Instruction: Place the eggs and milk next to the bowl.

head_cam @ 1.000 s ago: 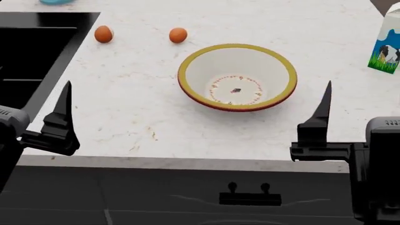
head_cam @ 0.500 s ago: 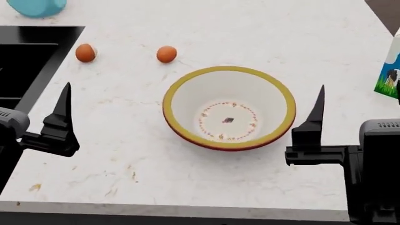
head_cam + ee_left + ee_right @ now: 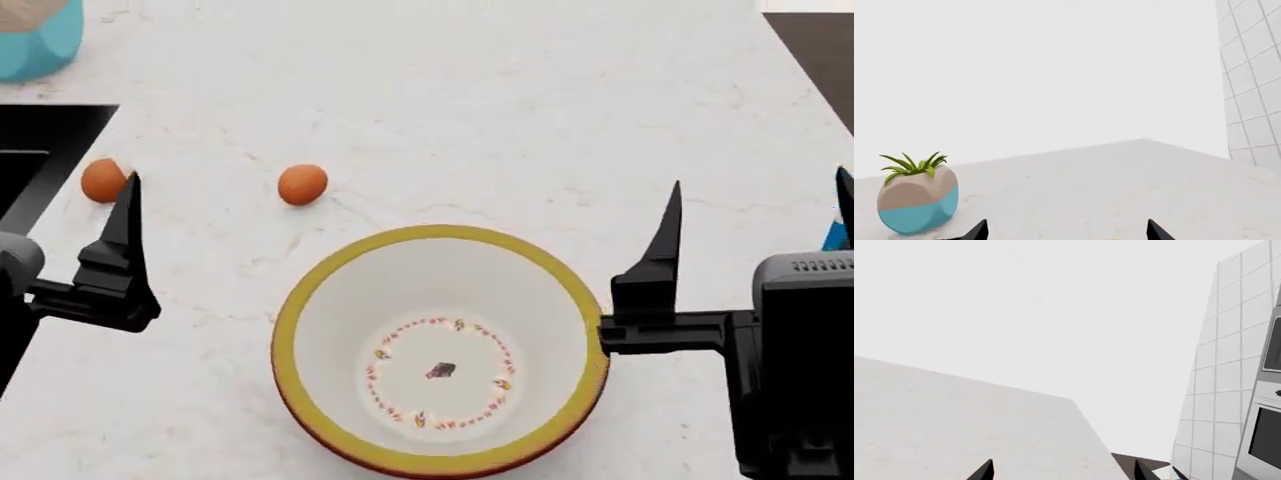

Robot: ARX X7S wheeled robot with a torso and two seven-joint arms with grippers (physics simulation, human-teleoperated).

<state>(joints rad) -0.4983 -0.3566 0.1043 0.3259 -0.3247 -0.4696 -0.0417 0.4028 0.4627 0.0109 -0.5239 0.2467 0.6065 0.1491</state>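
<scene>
The large white bowl (image 3: 441, 300) with its mustard-yellow rim sits on the counter at the bottom centre of the head view. Two orange-brown eggs lie beyond it to the left, one (image 3: 303, 184) close to the bowl and one (image 3: 103, 180) by the sink edge. The milk is almost out of view: only a blue sliver (image 3: 833, 238) shows at the right edge. My left gripper (image 3: 1067, 232) is open and empty; one of its fingers (image 3: 124, 235) hangs just in front of the left egg. My right gripper (image 3: 757, 190) is open and empty, to the right of the bowl.
A black sink (image 3: 34, 135) is sunk into the counter at the left. A teal and brown vessel with a green plant (image 3: 917, 200) stands at the far left corner (image 3: 38, 35). The counter ends at the right over dark floor (image 3: 817, 50). A tiled wall (image 3: 1224, 390) and an oven (image 3: 1266, 440) stand beyond.
The head view has moved forward over the counter: bowl and eggs have slid down and left in the frame, and the milk has slipped off the right edge. Both grippers stay open.
</scene>
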